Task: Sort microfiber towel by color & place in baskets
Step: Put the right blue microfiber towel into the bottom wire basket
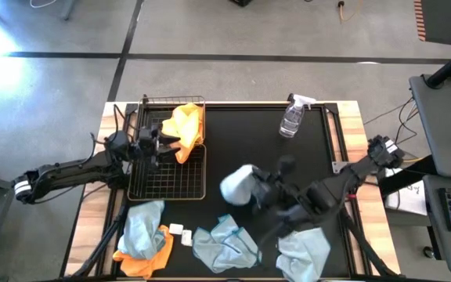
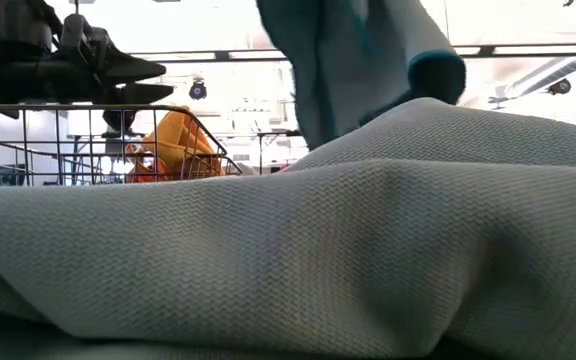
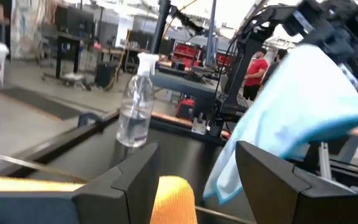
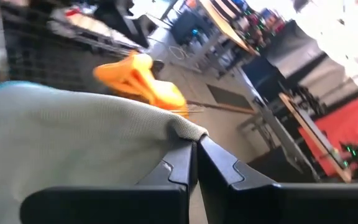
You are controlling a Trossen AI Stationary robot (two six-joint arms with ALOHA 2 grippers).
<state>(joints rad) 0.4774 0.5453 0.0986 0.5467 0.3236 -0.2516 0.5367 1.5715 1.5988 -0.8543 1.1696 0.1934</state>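
A black wire basket [image 1: 135, 184] stands at the table's left. An orange-yellow towel [image 1: 186, 129] hangs over its far right rim and shows in the low view [image 2: 173, 140]. My left gripper [image 1: 165, 141] is open over the basket, its fingers apart just above that towel's top [image 3: 176, 199]. My right gripper [image 1: 258, 188], near the table's middle, is shut on a pale blue-grey towel [image 1: 237, 184]. More towels lie along the near edge: pale ones [image 1: 143, 223], [image 1: 225, 243], [image 1: 304, 251] and an orange one [image 1: 143, 262]. Only one basket is in view. My right gripper pinches the pale blue-grey towel between its two shut fingers at a bunched fold [image 4: 179, 132] by the fingertips. The fingers reach toward the table's left. The towel hangs below the gripper [image 3: 291, 112]; its lower end [image 3: 219, 190] looks clear of the table.
A clear plastic spray bottle [image 1: 292, 117] stands upright near the far edge, right of the basket. A small white object [image 1: 180, 232] lies among the near towels. One pale towel [image 2: 288, 260] fills the low view's foreground. People stand in the room beyond [image 3: 257, 68].
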